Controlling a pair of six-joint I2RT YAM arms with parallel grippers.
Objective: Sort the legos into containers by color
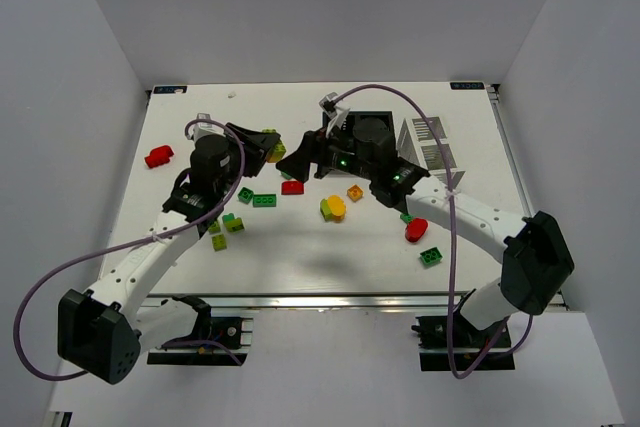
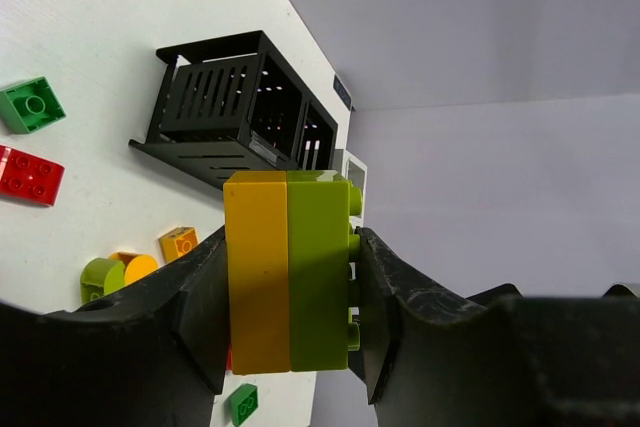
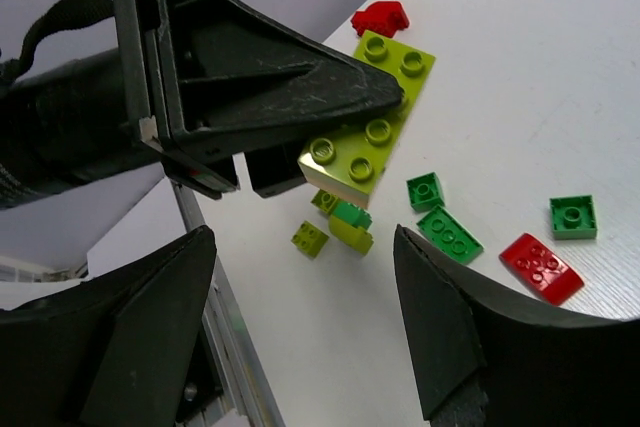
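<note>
Gripping a yellow-and-lime brick stack (image 2: 288, 287), the left gripper (image 2: 292, 247) has it clamped between both fingers, raised off the table (image 1: 300, 257) and short of the black box (image 2: 215, 97). The right gripper (image 3: 305, 237) hangs just beside it, fingers spread wide apart. Red, green and lime loose bricks (image 1: 264, 200) lie scattered on the table, apart from the white basket (image 1: 430, 142).

A white table (image 1: 310, 252) stands between grey walls (image 1: 330, 7), small dark tags (image 1: 167, 89) at its far corners.

White arms (image 1: 140, 262), black joints (image 1: 95, 337), purple cables (image 1: 451, 277).
</note>
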